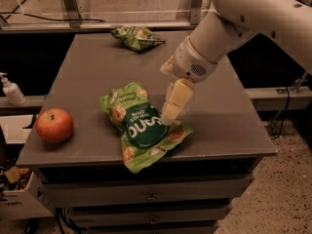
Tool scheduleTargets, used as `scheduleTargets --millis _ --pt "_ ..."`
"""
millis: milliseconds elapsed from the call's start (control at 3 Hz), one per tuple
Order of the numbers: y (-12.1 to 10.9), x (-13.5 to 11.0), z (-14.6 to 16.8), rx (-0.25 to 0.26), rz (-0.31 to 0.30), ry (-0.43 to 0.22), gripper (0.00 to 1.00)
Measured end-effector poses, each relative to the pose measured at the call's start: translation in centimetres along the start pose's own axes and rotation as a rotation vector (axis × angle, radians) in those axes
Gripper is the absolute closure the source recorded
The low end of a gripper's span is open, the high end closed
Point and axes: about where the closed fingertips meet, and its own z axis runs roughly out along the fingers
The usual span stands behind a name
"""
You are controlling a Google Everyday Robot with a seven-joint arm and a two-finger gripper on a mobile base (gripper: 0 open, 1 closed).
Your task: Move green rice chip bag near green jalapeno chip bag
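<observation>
The green rice chip bag (pixel 141 126) lies flat near the front middle of the grey table (pixel 97 77), bright green with a dark round panel. The green jalapeno chip bag (pixel 136 37) is small, wrinkled and olive-green, at the table's far edge. My gripper (pixel 171 112) hangs from the white arm (pixel 229 23) coming in from the upper right. Its cream fingers point down over the right upper edge of the rice chip bag, at or just above its surface.
A red apple (pixel 54 125) sits at the table's front left corner. A white pump bottle (pixel 10 90) stands on a ledge left of the table. Drawers run under the tabletop. A cable and rail lie to the right.
</observation>
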Motion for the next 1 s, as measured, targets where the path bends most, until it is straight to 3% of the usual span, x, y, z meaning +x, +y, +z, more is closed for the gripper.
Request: scheduleTargets --millis 1000 --pt "3.1 -1.3 3.1 0.005 0.05 -0.022 0.0"
